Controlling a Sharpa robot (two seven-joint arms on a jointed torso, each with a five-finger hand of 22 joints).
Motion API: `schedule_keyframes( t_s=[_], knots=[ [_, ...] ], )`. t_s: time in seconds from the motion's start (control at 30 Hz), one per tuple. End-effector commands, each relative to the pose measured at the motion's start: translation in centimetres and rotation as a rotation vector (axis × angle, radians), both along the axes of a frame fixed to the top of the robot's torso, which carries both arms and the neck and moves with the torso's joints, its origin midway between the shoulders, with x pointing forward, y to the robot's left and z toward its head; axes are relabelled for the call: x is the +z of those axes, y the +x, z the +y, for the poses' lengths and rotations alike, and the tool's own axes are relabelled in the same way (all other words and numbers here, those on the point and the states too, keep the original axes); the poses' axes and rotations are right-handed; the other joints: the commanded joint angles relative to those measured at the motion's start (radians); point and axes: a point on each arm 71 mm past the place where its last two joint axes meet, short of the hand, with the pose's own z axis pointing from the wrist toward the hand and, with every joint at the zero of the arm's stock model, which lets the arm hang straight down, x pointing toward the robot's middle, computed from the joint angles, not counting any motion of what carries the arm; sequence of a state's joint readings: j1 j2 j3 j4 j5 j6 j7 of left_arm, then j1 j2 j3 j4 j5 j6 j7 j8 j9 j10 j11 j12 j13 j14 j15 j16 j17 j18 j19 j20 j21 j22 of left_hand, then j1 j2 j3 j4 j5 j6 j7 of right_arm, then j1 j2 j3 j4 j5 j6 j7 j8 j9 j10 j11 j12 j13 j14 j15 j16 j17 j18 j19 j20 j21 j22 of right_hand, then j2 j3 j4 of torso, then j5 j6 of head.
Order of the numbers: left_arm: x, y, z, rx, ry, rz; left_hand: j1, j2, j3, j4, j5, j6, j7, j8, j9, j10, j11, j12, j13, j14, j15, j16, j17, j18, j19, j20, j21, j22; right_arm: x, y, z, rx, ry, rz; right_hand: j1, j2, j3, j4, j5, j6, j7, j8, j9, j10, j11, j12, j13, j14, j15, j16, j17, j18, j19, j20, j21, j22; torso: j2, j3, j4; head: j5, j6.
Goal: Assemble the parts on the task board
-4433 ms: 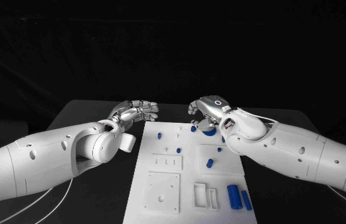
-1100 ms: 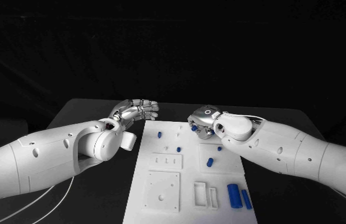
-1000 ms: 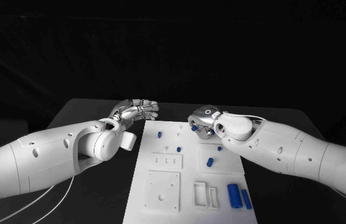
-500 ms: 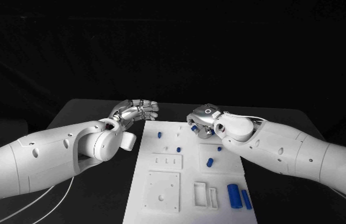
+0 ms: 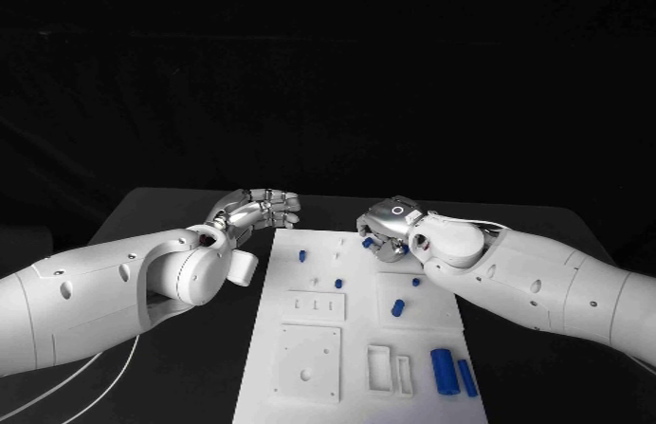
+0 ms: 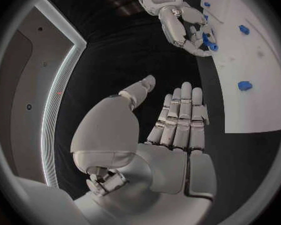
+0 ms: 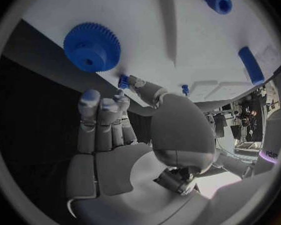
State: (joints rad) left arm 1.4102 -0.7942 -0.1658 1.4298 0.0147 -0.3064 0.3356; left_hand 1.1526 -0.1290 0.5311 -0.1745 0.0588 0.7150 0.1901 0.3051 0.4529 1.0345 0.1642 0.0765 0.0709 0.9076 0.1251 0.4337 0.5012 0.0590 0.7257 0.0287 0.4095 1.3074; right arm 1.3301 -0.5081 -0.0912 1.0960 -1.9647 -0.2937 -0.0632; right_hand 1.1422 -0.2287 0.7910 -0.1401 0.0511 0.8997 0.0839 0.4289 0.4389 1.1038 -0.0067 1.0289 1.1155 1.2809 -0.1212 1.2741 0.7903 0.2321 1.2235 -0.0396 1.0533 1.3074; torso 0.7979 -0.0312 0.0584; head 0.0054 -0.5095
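Note:
The white task board [image 5: 358,343] lies lengthwise in the middle of the table. My right hand [image 5: 387,226] hangs over its far right corner, above a blue gear [image 7: 92,46] that lies on the board [image 7: 178,40]. The fingers [image 7: 102,116] are bent, the thumb stands apart, and a small blue piece is between them. A sliver of blue [image 5: 369,242] shows under this hand. My left hand [image 5: 260,208] hovers off the board's far left corner with flat, empty fingers [image 6: 178,117]. The left wrist view shows the right hand [image 6: 181,25] by the blue piece [image 6: 209,41].
Small blue pegs [image 5: 300,252] [image 5: 337,282] stand on the board's far half. Short blue pieces [image 5: 398,307] [image 5: 417,281] lie mid-right. Two blue cylinders [image 5: 445,369] [image 5: 467,377] rest at the near right, beside white slotted blocks [image 5: 387,369] and a square plate [image 5: 308,359].
Since 4.4 s ago my right hand has shifted left and turned over the gear, hiding most of it. Over the last second almost nothing moves. The left hand has stayed put.

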Motion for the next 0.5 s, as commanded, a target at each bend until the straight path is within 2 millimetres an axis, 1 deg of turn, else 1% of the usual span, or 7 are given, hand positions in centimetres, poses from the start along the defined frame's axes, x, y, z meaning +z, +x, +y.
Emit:
schedule_keyframes(
  t_s=[0.03, 0.07, 0.13, 0.2, 0.3, 0.4, 0.5],
  knots=[
    [0.16, -0.08, -0.23, -0.019, -0.004, -0.006, -0.008, -0.002, 0.0, -0.004, 0.004, 0.008, 0.012, -0.003, -0.001, 0.007, 0.001, -0.006, -0.001, 0.002, 0.005, -0.006, 0.001, 0.009, -0.004, 0.001, 0.004, 0.02, -0.28, 0.09, -0.28, -0.021, -0.016, 0.033, -0.014, -0.011, -0.014, -0.001, -0.002, 0.151, -0.003, 0.002, 0.001, -0.043, -0.02, 0.002, -0.003, 0.0, -0.009, -0.004, 0.002, 0.03, -0.001, -0.007, 0.004, 0.015, 0.0, 0.0008, -0.0008, 0.0, -0.002],
    [0.15, -0.08, -0.24, -0.019, -0.004, -0.005, -0.008, -0.002, 0.0, -0.004, 0.004, 0.008, 0.012, -0.003, -0.001, 0.007, 0.001, -0.006, -0.001, 0.002, 0.005, -0.006, 0.001, 0.009, -0.004, 0.001, 0.004, 0.02, -0.28, 0.1, -0.32, -0.023, -0.015, 0.034, -0.015, -0.014, -0.017, 0.0, -0.002, 0.149, -0.003, 0.0, 0.001, -0.044, -0.02, 0.001, -0.004, -0.001, -0.009, -0.004, 0.002, 0.03, -0.002, -0.007, 0.004, 0.015, 0.0, 0.0009, -0.001, 0.0, -0.002],
    [0.15, -0.07, -0.23, -0.019, -0.004, -0.005, -0.008, -0.002, 0.0, -0.005, 0.004, 0.008, 0.012, -0.003, -0.002, 0.007, 0.001, -0.006, -0.001, 0.002, 0.005, -0.006, 0.001, 0.009, -0.004, 0.001, 0.004, 0.02, -0.29, 0.14, -0.41, -0.026, -0.007, 0.041, -0.033, -0.042, -0.038, 0.001, -0.002, 0.124, 0.005, -0.016, -0.005, -0.049, -0.014, 0.001, -0.007, 0.0, -0.004, -0.004, 0.005, 0.03, -0.003, -0.007, 0.005, 0.016, 0.0, 0.0006, -0.0005, -0.001, -0.001],
    [0.15, -0.07, -0.23, -0.019, -0.004, -0.005, -0.009, -0.002, 0.0, -0.005, 0.004, 0.008, 0.012, -0.003, -0.002, 0.007, 0.001, -0.006, -0.001, 0.002, 0.005, -0.006, 0.001, 0.009, -0.004, 0.001, 0.004, 0.02, -0.31, 0.15, -0.46, -0.027, -0.002, 0.046, -0.05, -0.058, -0.059, 0.003, -0.003, 0.109, 0.01, -0.027, -0.01, -0.052, -0.009, 0.001, -0.008, 0.0, 0.0, -0.003, 0.007, 0.03, -0.003, -0.007, 0.007, 0.016, 0.0, 0.0006, -0.0001, -0.001, -0.001],
    [0.15, -0.06, -0.21, -0.019, -0.004, -0.005, -0.009, -0.002, 0.001, -0.005, 0.004, 0.008, 0.012, -0.003, -0.002, 0.006, 0.001, -0.006, -0.001, 0.002, 0.005, -0.006, 0.001, 0.009, -0.004, 0.001, 0.004, 0.02, -0.29, 0.2, -0.43, -0.03, 0.002, 0.047, -0.078, -0.063, -0.103, -0.001, -0.002, 0.088, 0.018, -0.041, -0.015, -0.058, -0.002, 0.004, -0.01, -0.001, 0.007, 0.0, 0.013, 0.03, -0.006, -0.009, 0.009, 0.018, 0.0, 0.0006, 0.0003, -0.002, -0.001],
    [0.14, -0.05, -0.23, -0.02, -0.004, -0.005, -0.009, -0.002, 0.001, -0.005, 0.004, 0.008, 0.012, -0.004, -0.002, 0.006, 0.001, -0.007, -0.001, 0.002, 0.006, -0.007, 0.001, 0.008, -0.004, 0.001, 0.004, 0.02, -0.31, 0.23, -0.39, -0.032, 0.003, 0.049, -0.095, -0.062, -0.139, -0.004, -0.002, 0.071, 0.024, -0.052, -0.018, -0.064, 0.004, 0.007, -0.012, -0.003, 0.011, 0.003, 0.02, 0.03, -0.009, -0.012, 0.011, 0.018, 0.0, 0.0004, 0.0007, -0.003, -0.001],
    [0.13, -0.01, -0.24, -0.019, -0.003, -0.004, -0.009, -0.002, 0.001, -0.005, 0.004, 0.008, 0.012, -0.004, -0.002, 0.006, 0.002, -0.007, -0.001, 0.002, 0.006, -0.007, 0.001, 0.008, -0.004, 0.001, 0.004, 0.021, -0.33, 0.26, -0.39, -0.034, 0.001, 0.05, -0.098, -0.061, -0.148, -0.003, -0.002, 0.063, 0.027, -0.058, -0.02, -0.067, 0.006, 0.008, -0.014, -0.005, 0.014, 0.003, 0.024, 0.03, -0.011, -0.013, 0.011, 0.017, 0.0, 0.0003, 0.0014, -0.004, -0.002]
  ],
)
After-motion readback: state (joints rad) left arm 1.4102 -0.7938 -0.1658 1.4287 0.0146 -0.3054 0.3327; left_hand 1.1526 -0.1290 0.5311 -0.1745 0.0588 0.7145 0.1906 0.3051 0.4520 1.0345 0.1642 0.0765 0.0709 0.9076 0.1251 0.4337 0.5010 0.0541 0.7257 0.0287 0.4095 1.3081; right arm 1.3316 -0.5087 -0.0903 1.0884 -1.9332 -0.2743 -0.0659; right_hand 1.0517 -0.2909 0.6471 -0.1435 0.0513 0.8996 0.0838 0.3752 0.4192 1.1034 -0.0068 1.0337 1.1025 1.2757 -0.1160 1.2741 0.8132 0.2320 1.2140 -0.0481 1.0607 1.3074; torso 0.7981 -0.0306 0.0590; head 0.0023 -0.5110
